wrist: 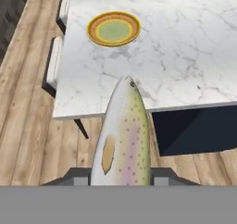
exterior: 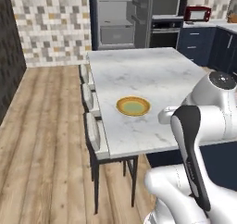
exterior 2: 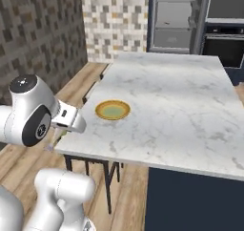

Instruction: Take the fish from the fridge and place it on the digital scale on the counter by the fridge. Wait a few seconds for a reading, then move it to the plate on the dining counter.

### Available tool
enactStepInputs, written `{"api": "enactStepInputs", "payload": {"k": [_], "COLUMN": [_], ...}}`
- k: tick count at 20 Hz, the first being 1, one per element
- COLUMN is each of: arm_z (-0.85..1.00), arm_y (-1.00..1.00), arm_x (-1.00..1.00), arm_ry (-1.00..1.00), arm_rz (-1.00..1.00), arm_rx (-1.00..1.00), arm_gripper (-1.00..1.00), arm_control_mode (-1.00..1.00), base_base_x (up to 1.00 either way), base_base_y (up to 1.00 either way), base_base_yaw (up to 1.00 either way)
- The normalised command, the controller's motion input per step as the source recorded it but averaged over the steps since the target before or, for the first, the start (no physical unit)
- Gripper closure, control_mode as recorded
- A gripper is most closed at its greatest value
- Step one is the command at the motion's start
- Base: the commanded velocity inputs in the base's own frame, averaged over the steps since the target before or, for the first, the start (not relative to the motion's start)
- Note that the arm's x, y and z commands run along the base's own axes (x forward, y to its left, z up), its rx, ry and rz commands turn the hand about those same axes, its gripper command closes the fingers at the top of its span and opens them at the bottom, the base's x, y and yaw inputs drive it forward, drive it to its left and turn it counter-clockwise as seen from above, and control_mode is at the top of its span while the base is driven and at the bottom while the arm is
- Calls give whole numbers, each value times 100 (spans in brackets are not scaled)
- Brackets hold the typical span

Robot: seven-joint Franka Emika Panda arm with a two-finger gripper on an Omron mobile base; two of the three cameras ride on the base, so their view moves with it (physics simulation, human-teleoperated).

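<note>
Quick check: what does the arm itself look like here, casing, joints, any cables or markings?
Glossy white rounded arm with a black band down one link and dark circular joint caps on top, seen in both base views. No loose cables or readable markings. At the hand, just small grey finger tips show in the hand view.

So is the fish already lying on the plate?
No: in the hand view the fish is between the end effector's fingers, short of the counter edge, and the plate holds nothing.
</note>
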Motion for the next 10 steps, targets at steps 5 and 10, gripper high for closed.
{"api": "enactStepInputs", "payload": {"k": [5,10], "arm_z": [0,0], "arm_y": [0,0], "arm_x": [0,0], "arm_ry": [0,0], "arm_rz": [0,0], "arm_rx": [0,0], "arm_gripper": [100,100], "arm_control_mode": [100,100], "base_base_x": [88,77], "base_base_y": [10,0], "base_base_yaw": [0,-2]}}
